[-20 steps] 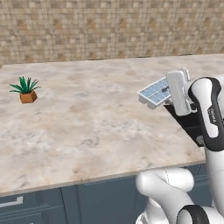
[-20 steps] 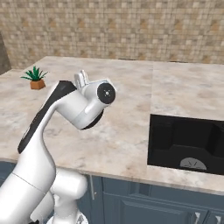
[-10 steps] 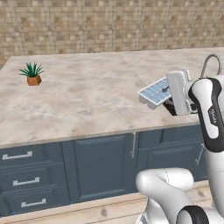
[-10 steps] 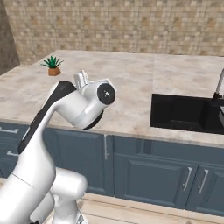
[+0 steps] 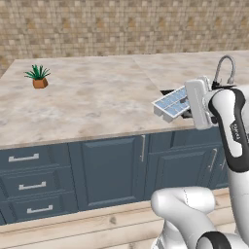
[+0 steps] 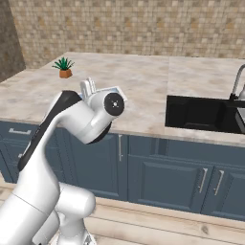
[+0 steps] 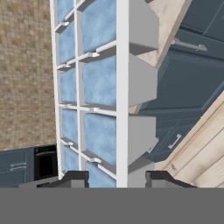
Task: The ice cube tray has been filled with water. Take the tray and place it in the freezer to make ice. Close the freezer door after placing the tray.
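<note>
Ice cube tray (image 5: 171,103) clamped in pincer (image 7: 116,179), unchanged; base backed off, cabinet fronts now visible.

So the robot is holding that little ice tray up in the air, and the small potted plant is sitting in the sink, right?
Not quite. The gripper does hold the ice cube tray up off the counter, but the potted plant stands on the countertop, far from the sink. The right base view shows both well apart.
</note>
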